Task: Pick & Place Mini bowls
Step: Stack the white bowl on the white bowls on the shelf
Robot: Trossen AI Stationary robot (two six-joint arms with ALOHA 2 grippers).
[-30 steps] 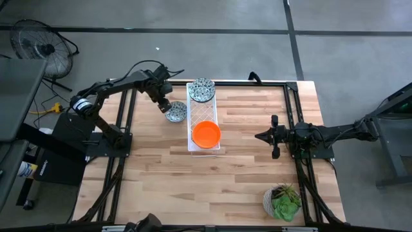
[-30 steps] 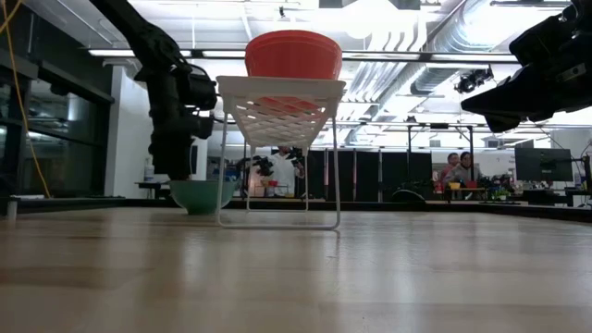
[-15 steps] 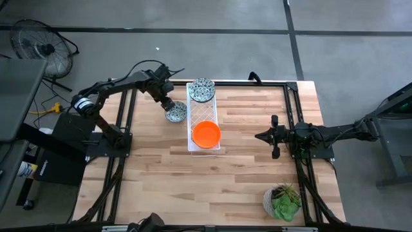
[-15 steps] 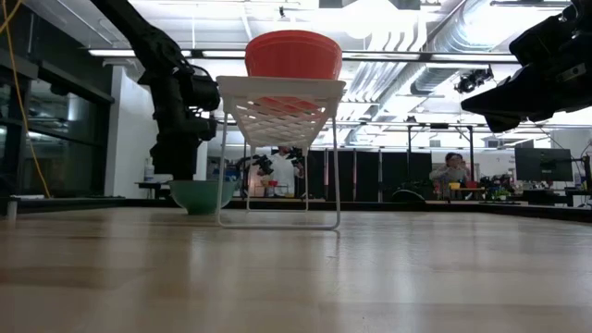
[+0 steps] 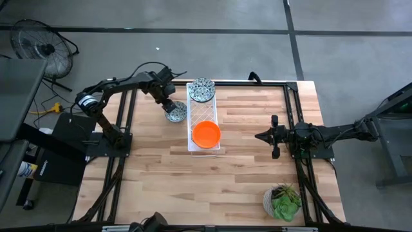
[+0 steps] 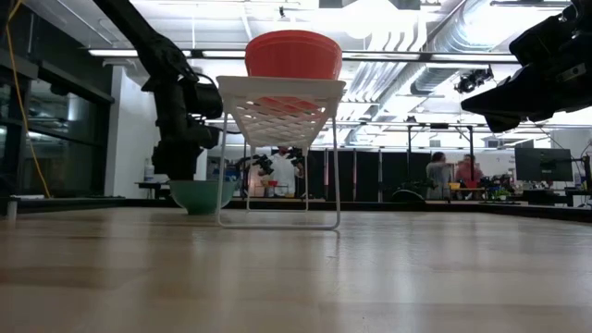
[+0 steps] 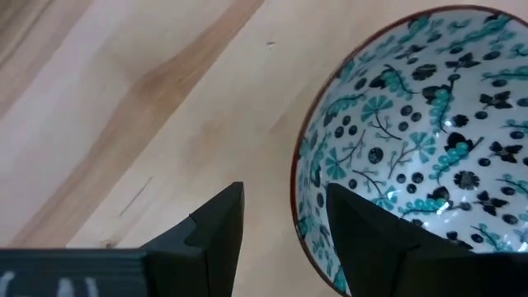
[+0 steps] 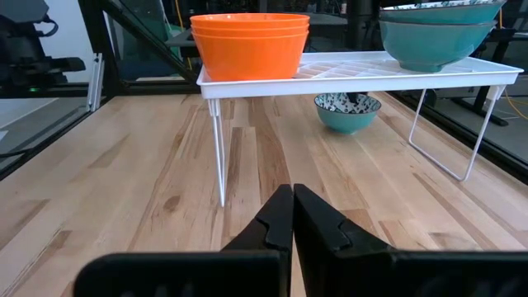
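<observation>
Left gripper [image 7: 280, 239] at patterned bowl [image 7: 421, 132]
We are noting its fingers parted, straddling the rim; right gripper [image 8: 293, 216] is idling closed.

One patterned bowl [image 5: 176, 113] upright on the table, beside stacked patterned bowls [image 5: 201, 89] and orange bowls [image 5: 206, 133].

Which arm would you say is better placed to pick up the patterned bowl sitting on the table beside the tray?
Left: the left gripper straddles the patterned bowl's rim; the right gripper waits beyond the tray.

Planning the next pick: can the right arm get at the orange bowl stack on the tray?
Probably yes: right gripper faces the orange stack on the tray across bare table.
</observation>
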